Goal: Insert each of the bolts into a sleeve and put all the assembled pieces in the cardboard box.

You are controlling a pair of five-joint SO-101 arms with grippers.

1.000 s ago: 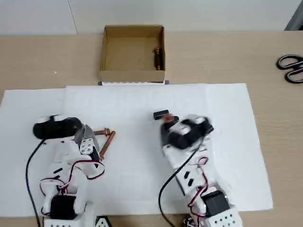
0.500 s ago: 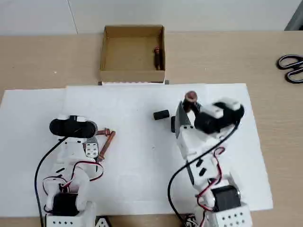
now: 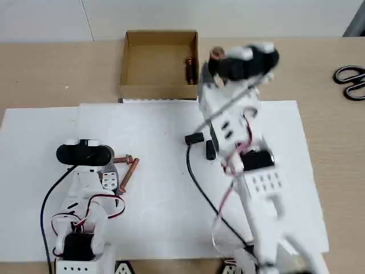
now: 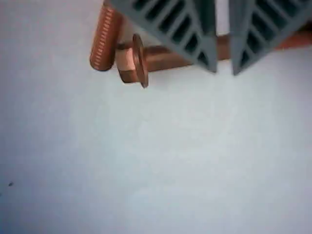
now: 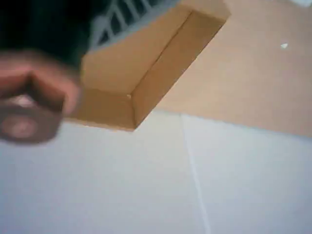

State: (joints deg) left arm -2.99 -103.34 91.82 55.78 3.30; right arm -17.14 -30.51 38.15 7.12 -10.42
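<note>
Counting one assembled piece (image 3: 190,68) in the cardboard box (image 3: 159,91), we judge the task partly done. Two loose bolts (image 3: 130,171) lie just beside our left claw (image 4: 224,68), its fingers (image 4: 190,24) nearly together, gripping nothing. Our right claw (image 3: 213,61) is clenched on a bolt (image 3: 217,54) at the box's edge; two sleeves (image 3: 195,138) lie well behind it, beside its arm.

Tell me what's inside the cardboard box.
One assembled piece lies in the cardboard box against its right wall; the floor elsewhere is bare. The right gripper, shut on a bolt, covers that wall's edge.
</note>
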